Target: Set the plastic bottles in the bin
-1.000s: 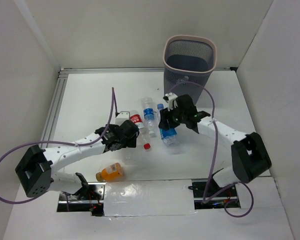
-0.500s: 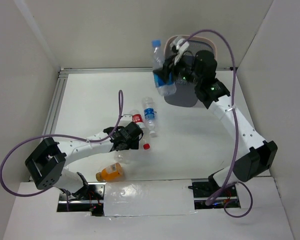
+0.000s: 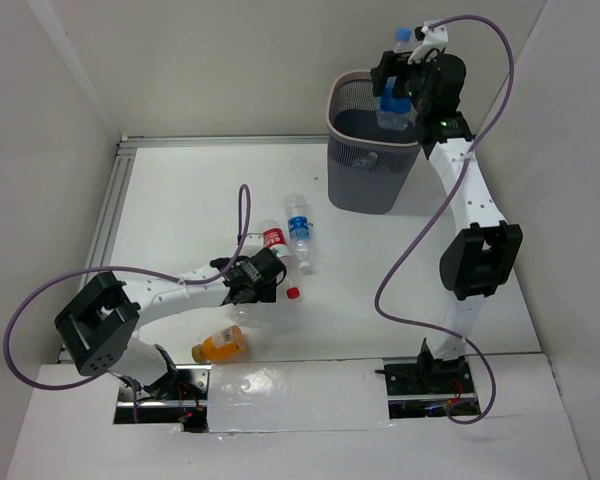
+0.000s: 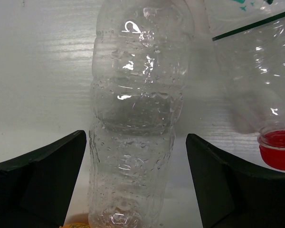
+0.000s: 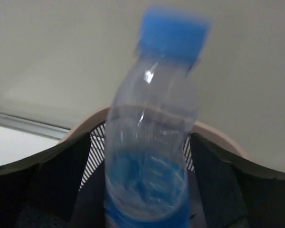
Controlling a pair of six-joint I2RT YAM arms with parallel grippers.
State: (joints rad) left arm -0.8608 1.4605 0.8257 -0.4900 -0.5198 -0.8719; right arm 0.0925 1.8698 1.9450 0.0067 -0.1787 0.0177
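A blue-capped bottle (image 5: 152, 156) is seen upright between the fingers of the right claw (image 3: 395, 82), high over the rim of the bin (image 3: 372, 143). That picture is blurred, so it cannot be told whether the bottle is gripped or let go. The left claw (image 4: 133, 190) is spread wide, low on the table (image 3: 180, 200). A clear bottle (image 4: 135, 118) lies between its fingers, with a gap on each side. A red-capped bottle (image 4: 256, 71) is crowded close beside one finger. A blue-labelled bottle (image 3: 300, 232) lies next to that one, and an orange bottle (image 3: 220, 345) lies near the table's front edge. Only a narrow strip of white table is seen between the blue-labelled bottle and the bin.
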